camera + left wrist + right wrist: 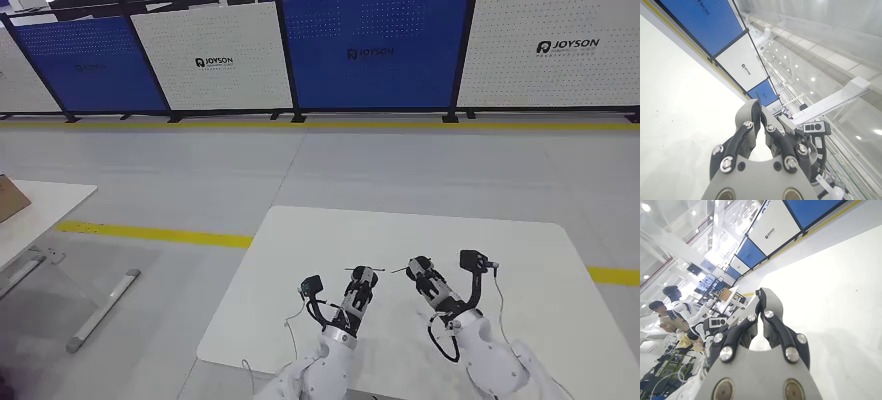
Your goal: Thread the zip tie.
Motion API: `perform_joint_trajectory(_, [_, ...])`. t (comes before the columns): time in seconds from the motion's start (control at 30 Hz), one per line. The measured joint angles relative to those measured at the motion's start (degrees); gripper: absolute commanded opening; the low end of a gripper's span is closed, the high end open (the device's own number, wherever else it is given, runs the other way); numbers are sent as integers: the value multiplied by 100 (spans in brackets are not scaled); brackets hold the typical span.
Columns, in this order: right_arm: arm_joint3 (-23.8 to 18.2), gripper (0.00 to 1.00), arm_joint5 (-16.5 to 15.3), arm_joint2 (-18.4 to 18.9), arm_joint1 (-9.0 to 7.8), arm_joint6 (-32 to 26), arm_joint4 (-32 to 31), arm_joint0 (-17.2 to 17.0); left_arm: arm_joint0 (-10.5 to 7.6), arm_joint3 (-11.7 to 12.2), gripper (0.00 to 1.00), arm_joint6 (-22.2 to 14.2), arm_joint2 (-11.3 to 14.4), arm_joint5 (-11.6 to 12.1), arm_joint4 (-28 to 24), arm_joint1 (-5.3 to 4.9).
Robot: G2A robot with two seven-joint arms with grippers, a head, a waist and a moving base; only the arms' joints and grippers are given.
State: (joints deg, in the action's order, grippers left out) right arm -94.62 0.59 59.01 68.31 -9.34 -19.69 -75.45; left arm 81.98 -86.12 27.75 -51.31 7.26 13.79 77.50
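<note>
A thin black zip tie (352, 269) is held above the white table (300, 250) near its front middle. My left gripper (366, 272) is shut on it, and the strip sticks out on both sides of the fingers. In the left wrist view a short black end of the zip tie (758, 96) pokes past the closed left gripper (759, 103). My right gripper (416, 266) sits just to the right, shut on another black piece of the zip tie (398, 269) that points toward the left gripper. Its closed tips (760, 294) show a small black zip tie end (757, 292). A small gap separates the two ends.
The table's bare white top stretches ahead of and to both sides of the grippers. A second table (40, 205) with a cardboard box (10, 195) stands off to the left. Blue and white partition panels (370, 50) line the far side of the floor.
</note>
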Motion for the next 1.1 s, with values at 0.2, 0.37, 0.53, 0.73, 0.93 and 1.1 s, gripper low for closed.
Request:
perform_joint_trajectory(0.2, [2, 0, -1, 1, 6, 52, -30, -13, 0, 0, 0, 0, 0, 0, 0, 0])
perform_joint_trajectory(0.37, [109, 0, -110, -94, 76, 476, -129, -2, 0, 0, 0, 0, 0, 0, 0, 0])
perform_joint_trajectory(0.53, [187, 0, -145, -151, 96, 393, -106, 42, 0, 0, 0, 0, 0, 0, 0, 0])
perform_joint_trajectory(0.73, [182, 0, -143, -147, 96, 408, -112, 35, 0, 0, 0, 0, 0, 0, 0, 0])
perform_joint_trajectory(0.93, [159, 0, -101, -292, 169, 821, -424, -15, 0, 0, 0, 0, 0, 0, 0, 0])
perform_joint_trajectory(1.1, [243, 0, -21, -352, 208, 924, -545, 30, 0, 0, 0, 0, 0, 0, 0, 0])
